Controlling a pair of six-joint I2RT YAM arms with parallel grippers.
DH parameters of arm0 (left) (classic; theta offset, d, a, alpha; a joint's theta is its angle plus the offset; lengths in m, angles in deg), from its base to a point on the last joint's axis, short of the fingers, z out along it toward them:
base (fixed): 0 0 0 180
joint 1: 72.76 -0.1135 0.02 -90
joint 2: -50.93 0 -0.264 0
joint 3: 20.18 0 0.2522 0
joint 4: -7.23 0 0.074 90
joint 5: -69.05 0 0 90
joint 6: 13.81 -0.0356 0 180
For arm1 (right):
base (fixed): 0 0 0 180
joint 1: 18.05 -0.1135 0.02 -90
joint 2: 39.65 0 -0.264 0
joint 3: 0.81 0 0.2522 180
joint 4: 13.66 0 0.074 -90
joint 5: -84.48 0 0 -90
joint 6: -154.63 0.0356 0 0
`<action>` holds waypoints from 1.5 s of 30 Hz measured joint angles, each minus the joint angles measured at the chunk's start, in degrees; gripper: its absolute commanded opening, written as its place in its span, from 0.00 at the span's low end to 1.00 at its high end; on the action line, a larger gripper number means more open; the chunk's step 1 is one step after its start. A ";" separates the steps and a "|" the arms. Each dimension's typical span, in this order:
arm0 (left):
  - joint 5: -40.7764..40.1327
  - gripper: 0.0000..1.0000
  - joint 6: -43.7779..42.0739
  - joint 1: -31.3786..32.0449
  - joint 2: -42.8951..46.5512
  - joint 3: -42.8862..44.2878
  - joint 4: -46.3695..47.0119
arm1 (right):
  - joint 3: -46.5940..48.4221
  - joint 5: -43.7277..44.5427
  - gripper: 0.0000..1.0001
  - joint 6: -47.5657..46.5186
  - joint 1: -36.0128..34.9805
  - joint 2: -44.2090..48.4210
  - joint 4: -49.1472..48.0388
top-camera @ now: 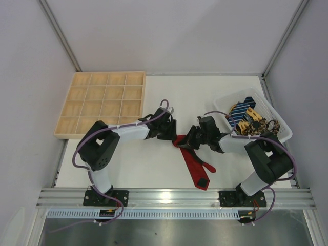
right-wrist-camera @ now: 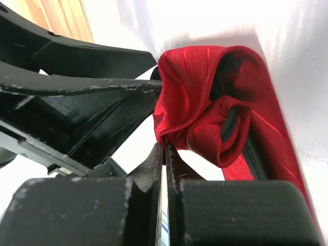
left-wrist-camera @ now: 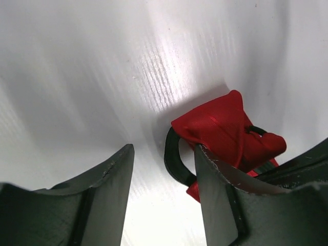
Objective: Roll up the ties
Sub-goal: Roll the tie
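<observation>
A plain red tie [top-camera: 193,163] lies on the white table, its wide end towards the near edge and its other end bunched up between the two grippers. My right gripper [top-camera: 188,140] is shut on a fold of that bunched end, as the right wrist view shows [right-wrist-camera: 166,147] on the red tie [right-wrist-camera: 195,102]. My left gripper [top-camera: 170,132] is open [left-wrist-camera: 163,154]. The bunched red tie [left-wrist-camera: 220,128] sits at its right finger [left-wrist-camera: 218,179], not between the jaws. Navy striped [top-camera: 241,108], mustard [top-camera: 252,114] and speckled [top-camera: 267,125] ties lie in a basket.
A white plastic basket [top-camera: 281,134] holding the other ties stands at the right, close to my right arm. A wooden tray [top-camera: 102,102] with several compartments sits at the back left. Grey walls enclose the table on three sides.
</observation>
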 measured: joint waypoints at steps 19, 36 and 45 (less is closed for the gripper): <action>6.40 0.65 10.60 -0.07 25.40 -21.05 5.14 | 0.96 -11.72 0.00 -9.27 5.42 0.52 3.91; 3.04 0.63 19.50 1.90 30.36 -26.14 11.19 | 2.86 -20.81 0.01 1.62 6.67 0.87 3.21; -1.88 0.60 16.50 2.69 33.86 -26.21 13.86 | 3.39 -22.67 0.06 2.58 6.84 -0.22 3.82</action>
